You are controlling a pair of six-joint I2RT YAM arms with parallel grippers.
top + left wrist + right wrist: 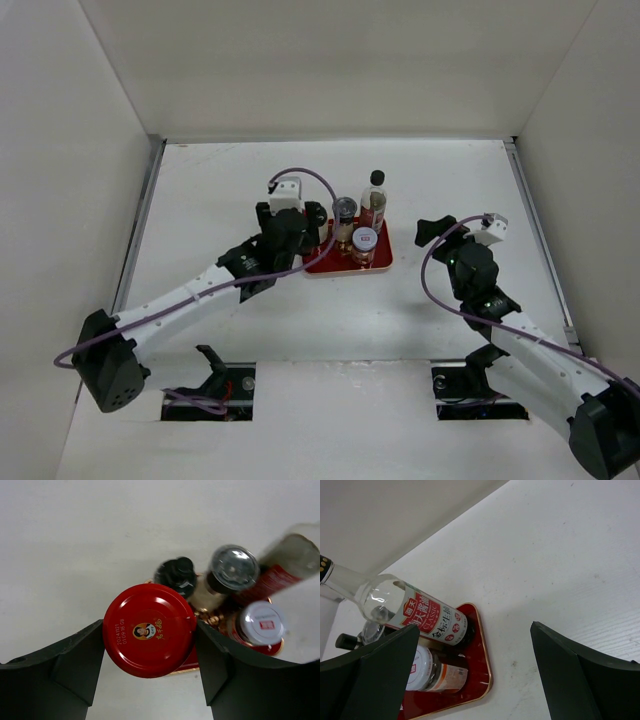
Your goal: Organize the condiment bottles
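Your left end effector [150, 652] grips the red-lidded jar [149, 630], black-capped bottle [175, 574] just behind; right end effector [475, 672] gapes wide, empty.

Red-lidded jar [145, 635]: lid glossy red painted metal, smooth. Tall clear bottle [385, 597]: shiny glass, glossy paper label. Tray [479, 650]: glossy red, gold metallic rim. Counter [200, 200]: matt white, smooth. Left pincer [150, 630] fingers [60, 675]: matt black plastic.
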